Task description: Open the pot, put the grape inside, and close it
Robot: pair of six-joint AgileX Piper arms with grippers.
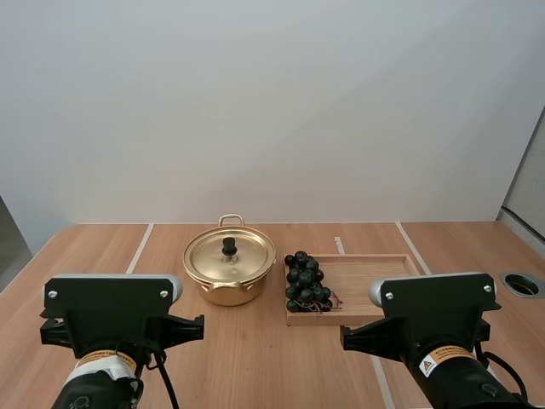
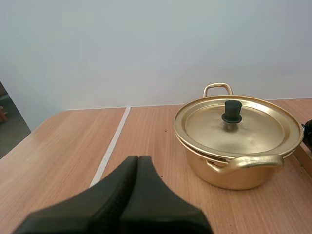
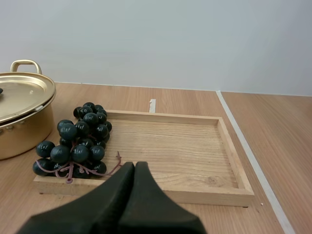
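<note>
Pot [image 1: 228,285] stands with its lid [image 1: 230,257] on, just beside your tray [image 1: 366,277] holding the grapes [image 1: 305,283]; your left tool [image 2: 138,160] and right tool [image 3: 135,165] are both closed, empty.

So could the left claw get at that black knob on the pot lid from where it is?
Probably yes. Only bare table lies between the left claw and the pot, and the knob stands clear on the lid. The claw is shut, so it would need to open first.
</note>
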